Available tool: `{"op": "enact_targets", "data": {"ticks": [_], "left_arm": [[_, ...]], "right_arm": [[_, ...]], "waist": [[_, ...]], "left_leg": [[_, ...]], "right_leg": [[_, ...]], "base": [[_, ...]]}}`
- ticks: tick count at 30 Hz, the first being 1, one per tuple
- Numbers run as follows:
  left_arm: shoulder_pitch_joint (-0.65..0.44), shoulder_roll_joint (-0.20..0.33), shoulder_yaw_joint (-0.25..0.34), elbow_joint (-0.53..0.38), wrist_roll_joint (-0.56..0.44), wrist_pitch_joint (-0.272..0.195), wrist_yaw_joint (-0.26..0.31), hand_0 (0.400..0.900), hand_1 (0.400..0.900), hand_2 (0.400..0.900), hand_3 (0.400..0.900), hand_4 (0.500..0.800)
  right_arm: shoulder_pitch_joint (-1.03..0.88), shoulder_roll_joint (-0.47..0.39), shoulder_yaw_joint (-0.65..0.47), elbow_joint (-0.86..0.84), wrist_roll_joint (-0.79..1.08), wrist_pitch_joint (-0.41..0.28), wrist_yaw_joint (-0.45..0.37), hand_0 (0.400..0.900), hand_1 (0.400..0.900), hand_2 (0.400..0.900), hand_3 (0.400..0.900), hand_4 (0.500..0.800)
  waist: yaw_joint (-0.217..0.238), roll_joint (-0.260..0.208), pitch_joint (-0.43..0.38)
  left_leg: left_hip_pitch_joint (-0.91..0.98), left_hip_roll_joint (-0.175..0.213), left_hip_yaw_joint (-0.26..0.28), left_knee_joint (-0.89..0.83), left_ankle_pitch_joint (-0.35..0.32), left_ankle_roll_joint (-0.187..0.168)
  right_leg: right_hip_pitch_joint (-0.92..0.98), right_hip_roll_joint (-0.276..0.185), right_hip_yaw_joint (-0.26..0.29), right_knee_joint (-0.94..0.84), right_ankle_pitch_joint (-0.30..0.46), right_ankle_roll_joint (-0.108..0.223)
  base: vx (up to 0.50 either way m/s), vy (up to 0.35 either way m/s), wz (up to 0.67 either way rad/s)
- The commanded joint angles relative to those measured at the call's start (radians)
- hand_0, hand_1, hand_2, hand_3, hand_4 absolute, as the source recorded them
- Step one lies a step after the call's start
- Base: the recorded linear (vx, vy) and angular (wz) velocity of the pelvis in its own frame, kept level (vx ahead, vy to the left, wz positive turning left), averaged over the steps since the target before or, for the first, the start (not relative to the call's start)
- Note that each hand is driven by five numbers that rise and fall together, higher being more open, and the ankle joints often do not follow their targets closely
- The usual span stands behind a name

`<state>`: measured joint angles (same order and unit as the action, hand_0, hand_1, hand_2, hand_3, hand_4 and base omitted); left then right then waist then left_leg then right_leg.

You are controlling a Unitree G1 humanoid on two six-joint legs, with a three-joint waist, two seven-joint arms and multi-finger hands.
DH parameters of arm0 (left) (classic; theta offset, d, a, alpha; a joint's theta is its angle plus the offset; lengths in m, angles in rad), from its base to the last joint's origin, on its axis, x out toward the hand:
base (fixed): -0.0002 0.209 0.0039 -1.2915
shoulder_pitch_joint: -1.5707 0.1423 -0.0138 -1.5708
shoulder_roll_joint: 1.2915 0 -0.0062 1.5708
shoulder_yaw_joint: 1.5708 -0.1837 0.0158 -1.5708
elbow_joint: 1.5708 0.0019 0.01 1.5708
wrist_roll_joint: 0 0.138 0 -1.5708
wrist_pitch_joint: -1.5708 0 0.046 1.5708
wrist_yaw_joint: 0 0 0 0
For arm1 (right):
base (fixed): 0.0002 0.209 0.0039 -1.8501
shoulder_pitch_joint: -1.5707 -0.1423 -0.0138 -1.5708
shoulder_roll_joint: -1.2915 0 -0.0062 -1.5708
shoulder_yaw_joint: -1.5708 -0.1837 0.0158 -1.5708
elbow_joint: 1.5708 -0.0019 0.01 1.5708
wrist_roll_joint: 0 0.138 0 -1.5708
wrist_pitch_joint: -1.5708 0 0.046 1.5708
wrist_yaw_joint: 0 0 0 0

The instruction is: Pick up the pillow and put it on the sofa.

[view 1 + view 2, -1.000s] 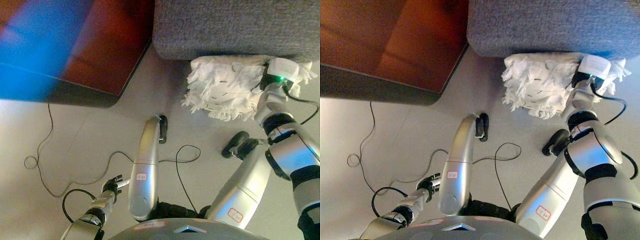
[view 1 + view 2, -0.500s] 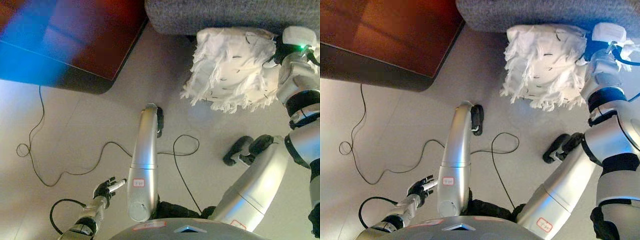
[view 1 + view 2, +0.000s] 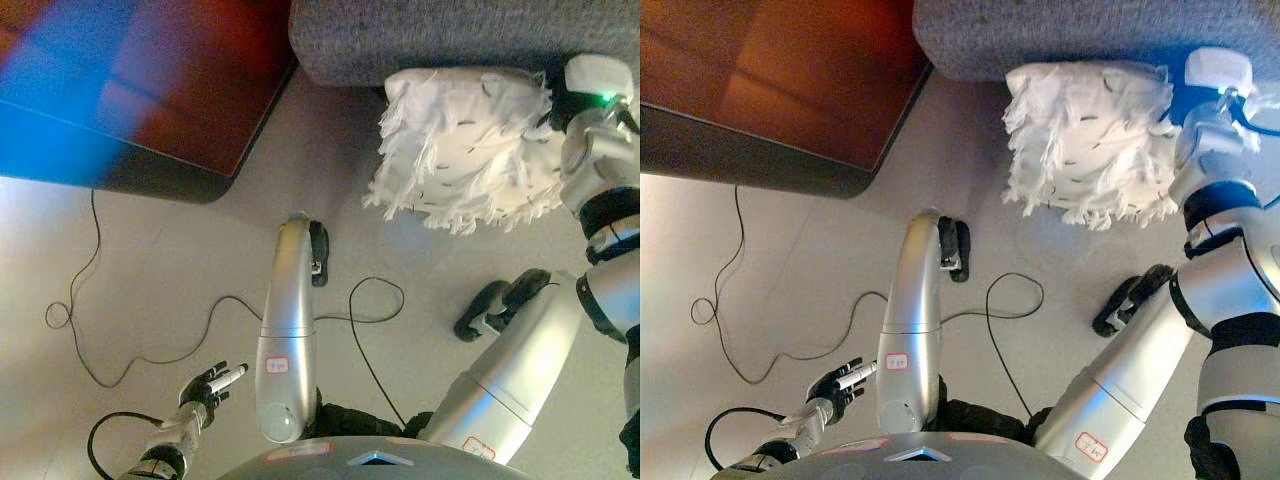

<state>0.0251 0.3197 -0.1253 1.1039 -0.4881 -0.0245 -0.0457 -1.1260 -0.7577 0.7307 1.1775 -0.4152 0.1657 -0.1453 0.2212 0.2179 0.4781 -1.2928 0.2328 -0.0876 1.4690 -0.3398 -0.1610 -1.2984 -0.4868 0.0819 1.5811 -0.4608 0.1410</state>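
Observation:
A white shaggy pillow [image 3: 465, 145] rests on the floor just in front of the grey sofa [image 3: 450, 35] at the upper right, its top edge against the sofa's front. My right hand [image 3: 562, 108] is at the pillow's right side, and its fingers are hidden behind the fringe. My left hand [image 3: 207, 384] hangs low at the lower left, far from the pillow, with straight fingers and nothing in it.
A dark reddish-brown low table [image 3: 180, 90] fills the upper left, its corner close to the sofa's left end. Pale floor [image 3: 150, 250] lies between the table and me.
My right hand has closed on the pillow, which is still against the sofa's front. The view has shifted a little. My left hand's fingers are still straight.

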Motion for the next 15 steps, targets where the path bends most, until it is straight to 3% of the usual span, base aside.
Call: {"op": "enact_targets", "data": {"ticks": [1, 6, 11, 12, 15], "left_arm": [[0.099, 0.074, 0.023, 0.006, -0.033, -0.001, 0.030, 0.900, 0.900, 0.900, 0.900, 0.800], [0.069, 0.079, 0.006, -0.034, -0.025, 0.028, 0.043, 0.900, 0.900, 0.900, 0.900, 0.800], [0.049, 0.101, 0.002, -0.053, 0.030, 0.070, 0.047, 0.900, 0.900, 0.900, 0.900, 0.800], [0.046, 0.102, 0.001, -0.057, 0.031, 0.076, 0.051, 0.900, 0.900, 0.900, 0.900, 0.800], [0.045, 0.107, -0.006, -0.091, 0.044, 0.116, 0.078, 0.900, 0.900, 0.900, 0.900, 0.800]], "right_arm": [[0.063, 0.014, -0.078, -0.112, 0.057, -0.078, -0.035, 0.400, 0.400, 0.400, 0.400, 0.500], [0.149, -0.003, -0.123, -0.170, 0.021, -0.107, -0.054, 0.400, 0.400, 0.400, 0.400, 0.500], [0.255, -0.021, -0.155, -0.230, 0.001, -0.131, -0.050, 0.400, 0.400, 0.400, 0.400, 0.500], [0.262, -0.023, -0.158, -0.237, 0.000, -0.133, -0.047, 0.400, 0.400, 0.400, 0.400, 0.500], [0.358, -0.031, -0.191, -0.314, -0.014, -0.148, -0.031, 0.400, 0.400, 0.400, 0.400, 0.500]], "waist": [[0.014, 0.001, -0.031], [0.025, -0.033, -0.056], [0.051, -0.084, -0.087], [0.052, -0.090, -0.095], [0.055, -0.135, -0.128]], "left_leg": [[0.201, 0.037, 0.035, -0.240, 0.068, 0.008], [0.451, 0.013, 0.098, -0.529, 0.140, 0.010], [0.675, -0.016, 0.101, -0.736, 0.191, 0.003], [0.685, -0.021, 0.105, -0.769, 0.225, 0.008], [0.834, -0.024, 0.126, -0.856, 0.239, 0.010]], "right_leg": [[0.140, -0.021, 0.009, -0.259, 0.183, 0.024], [0.378, -0.053, -0.111, -0.520, 0.284, 0.048], [0.632, -0.092, -0.209, -0.721, 0.360, 0.056], [0.648, -0.095, -0.226, -0.758, 0.393, 0.046], [0.838, -0.128, -0.309, -0.887, 0.468, 0.058]], "base": [[0.03, 0.005, -0.08], [0.05, 0.009, -0.08], [0.17, -0.014, -0.01], [0.13, 0.023, -0.03], [0.18, 0.041, -0.07]]}}
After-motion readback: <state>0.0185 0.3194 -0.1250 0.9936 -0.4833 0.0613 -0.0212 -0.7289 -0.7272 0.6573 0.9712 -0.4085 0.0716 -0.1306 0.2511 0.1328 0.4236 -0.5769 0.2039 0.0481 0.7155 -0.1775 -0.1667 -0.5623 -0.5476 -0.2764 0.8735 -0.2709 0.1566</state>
